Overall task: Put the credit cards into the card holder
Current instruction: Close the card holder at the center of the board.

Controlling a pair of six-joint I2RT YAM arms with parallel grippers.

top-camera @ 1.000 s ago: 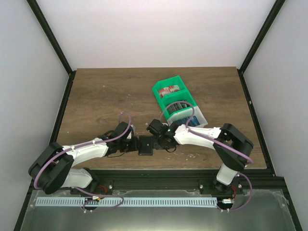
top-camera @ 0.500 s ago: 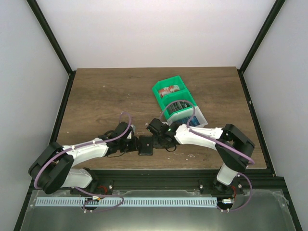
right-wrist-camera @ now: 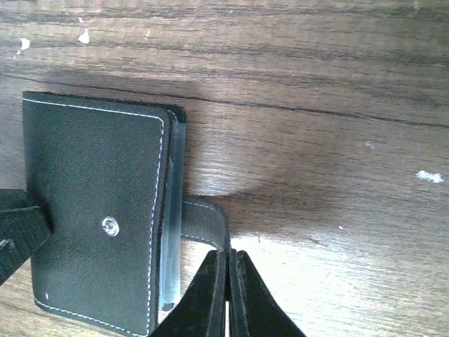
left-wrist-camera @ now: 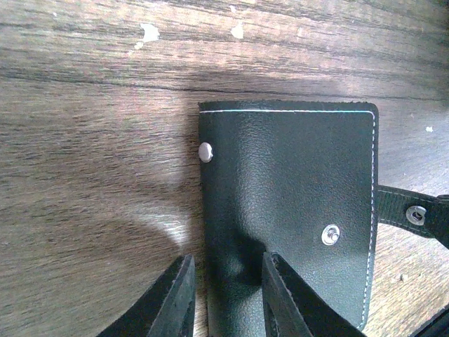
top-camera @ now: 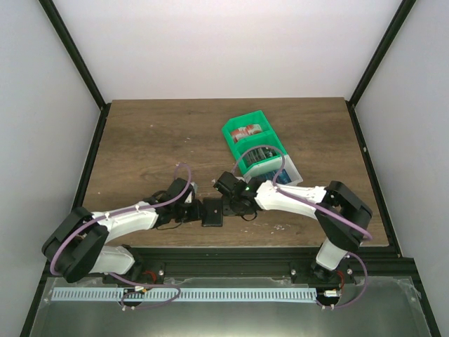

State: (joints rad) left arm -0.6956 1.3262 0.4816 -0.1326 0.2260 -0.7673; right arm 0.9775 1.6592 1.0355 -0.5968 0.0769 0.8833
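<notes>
Strap pinched at the bend of its loop by right gripper, fingers pressed together with only a hairline between them, low centre of the right wrist frame. Left gripper at a narrow gap, low in the left wrist frame: one finger over the face of the holder, the other over bare wood just beside it, holder's left edge running up between the two; clamped or merely resting, cannot tell. Holder closed and flat on the table, lower centre of the top frame, between the two grippers and near the table's near edge. Two metal snaps on its face, strap trailing off the right side of the left wrist frame. Pale blue-grey sliver along the holder's right edge in the right wrist frame; card or lining, cannot tell. Dark wood grain all over, a few white flecks. Green bin and white bin touching, up and right of the holder, close behind the right arm; bluish contents in the white one, too small to name. White walls at back and sides, black posts at the corners. Open wood across the upper left of the top frame.
</notes>
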